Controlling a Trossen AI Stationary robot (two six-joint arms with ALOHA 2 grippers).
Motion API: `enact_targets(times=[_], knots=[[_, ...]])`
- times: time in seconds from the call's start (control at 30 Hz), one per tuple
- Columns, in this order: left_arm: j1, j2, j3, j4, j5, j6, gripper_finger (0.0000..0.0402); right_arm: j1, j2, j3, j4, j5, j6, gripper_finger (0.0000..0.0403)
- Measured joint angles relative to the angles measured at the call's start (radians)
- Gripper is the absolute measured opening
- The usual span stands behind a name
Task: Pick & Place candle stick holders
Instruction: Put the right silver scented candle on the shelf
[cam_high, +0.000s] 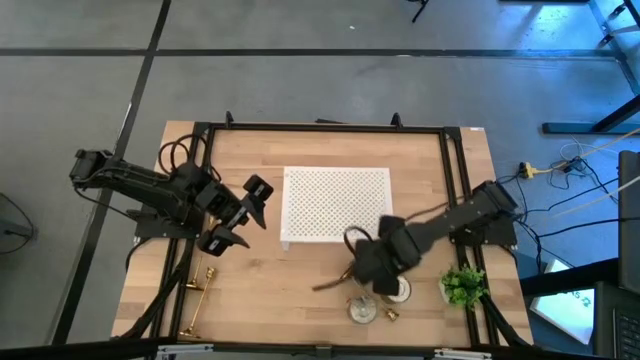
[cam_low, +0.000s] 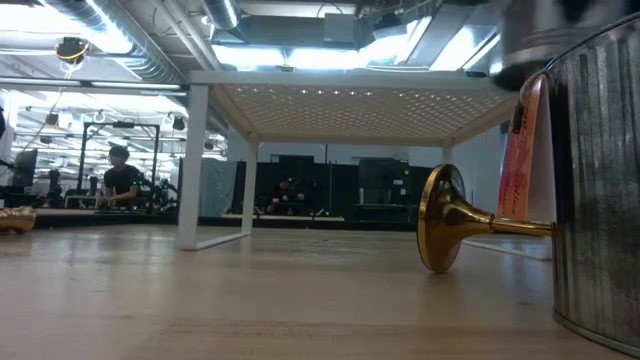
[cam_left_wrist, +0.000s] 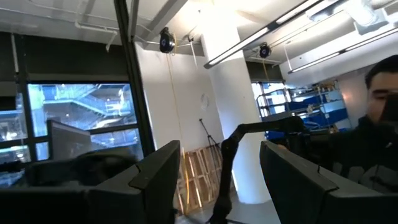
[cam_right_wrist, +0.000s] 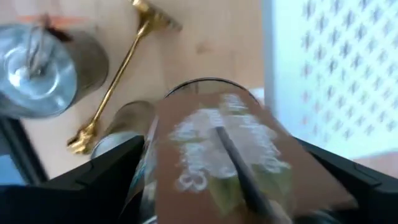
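Note:
My right gripper (cam_high: 372, 270) hangs over the table's near middle, shut on a round silver candle stick holder (cam_right_wrist: 205, 143) that has a brown label and a thin dark wire across its top. On the table below, two more silver holders (cam_high: 362, 310) (cam_high: 400, 290) stand beside a gold candlestick (cam_right_wrist: 118, 81) lying on its side. Another gold candlestick (cam_high: 200, 300) lies at the near left. My left gripper (cam_high: 245, 205) is raised at the table's left, open and with nothing in it, tipped up toward the room (cam_left_wrist: 217, 186). My right gripper has the silver holder between its two fingers, one finger (cam_right_wrist: 106, 168) on each side of its round wall (cam_right_wrist: 149, 155). The fingers come from above, pointing down. The holder is lifted clear of the table. The label hides most of its top.
A white perforated stand (cam_high: 335, 205) fills the table's middle, just beyond the right gripper. A small green plant (cam_high: 462, 285) stands at the near right. In the low view a silver holder (cam_low: 600, 200) stands close at the right, the lying candlestick's base (cam_low: 440, 232) beside it.

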Motion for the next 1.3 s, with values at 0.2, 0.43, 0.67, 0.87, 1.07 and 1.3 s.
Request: enact_targets(times=[0.2, 0.43, 0.67, 0.87, 1.07, 1.3], knots=[[-0.017, 0.000, 0.000, -0.001, -0.001, 0.000, 0.0218, -0.083, 0.000, 0.088, -0.003, 0.072, -0.150, 0.0358], [-0.018, 0.000, 0.000, -0.008, -0.002, -0.020, 0.0218, -0.137, 0.000, 0.228, -0.003, 0.079, -0.271, 0.0358], [-0.029, 0.000, 0.000, -0.009, -0.002, -0.028, 0.0218, -0.228, 0.012, 0.241, -0.004, 0.097, -0.358, 0.0358], [-0.035, 0.000, 0.000, -0.008, -0.001, -0.027, 0.0218, -0.304, 0.042, 0.241, -0.003, 0.082, -0.430, 0.0358], [-0.035, 0.000, 0.000, -0.008, 0.000, -0.026, 0.0218, -0.326, 0.052, 0.241, 0.059, 0.040, -0.484, 0.0358], [-0.035, 0.000, 0.000, -0.007, 0.000, -0.019, 0.0218, -0.326, 0.094, 0.240, 0.082, 0.021, -0.513, 0.0358]])
